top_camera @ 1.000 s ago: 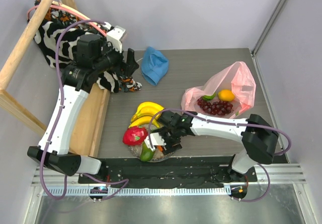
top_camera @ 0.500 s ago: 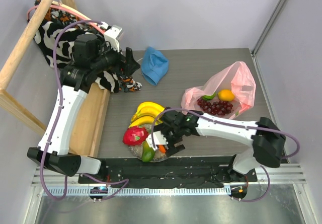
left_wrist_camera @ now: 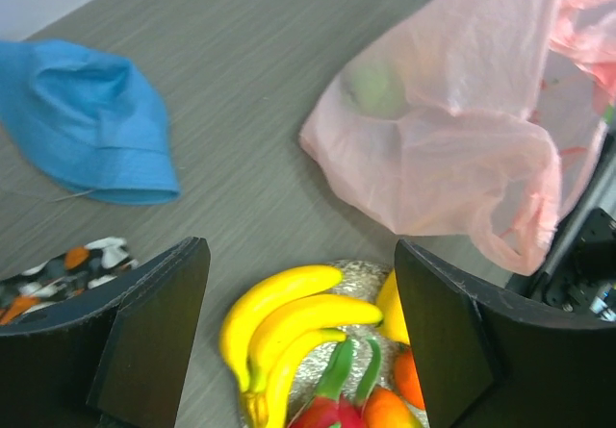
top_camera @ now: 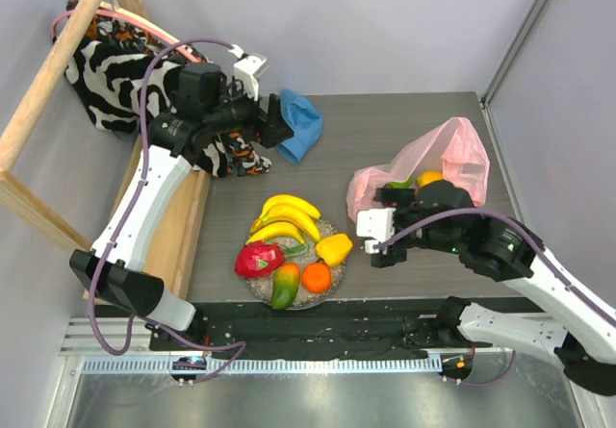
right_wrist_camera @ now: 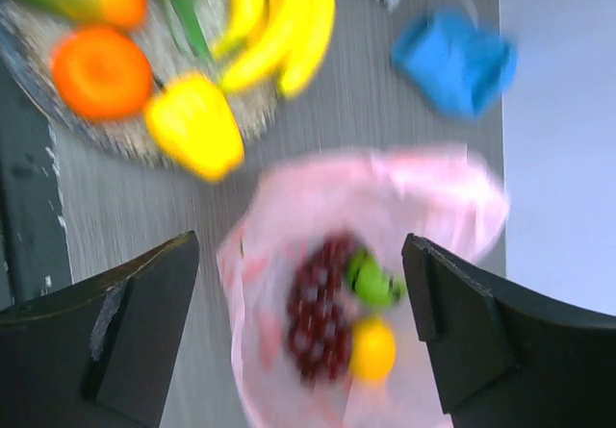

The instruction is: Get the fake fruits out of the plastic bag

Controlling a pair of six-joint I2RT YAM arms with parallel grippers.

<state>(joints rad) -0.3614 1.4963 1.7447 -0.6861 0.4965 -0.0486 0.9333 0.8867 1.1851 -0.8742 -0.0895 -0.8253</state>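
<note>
Far-left of the plate point(left_wrist_camera: 361, 276) the left gripper point(top_camera: 277, 120) hangs, jaws apart and empty. On the plate the bananas point(top_camera: 286, 218) slant far-left to near-right. Just right of it the right gripper point(top_camera: 371, 239) gapes empty; beyond, the pink bag point(top_camera: 454, 154) stretches rightward, grapes point(right_wrist_camera: 316, 317) inside.

Table point(top_camera: 385, 130) behind plastic bag point(top_camera: 462, 154) free — right arm point(top_camera: 481, 240) blocks its front.

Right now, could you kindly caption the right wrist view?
Open right gripper over the pink bag, with grapes, a green fruit and a lemon inside.
</note>
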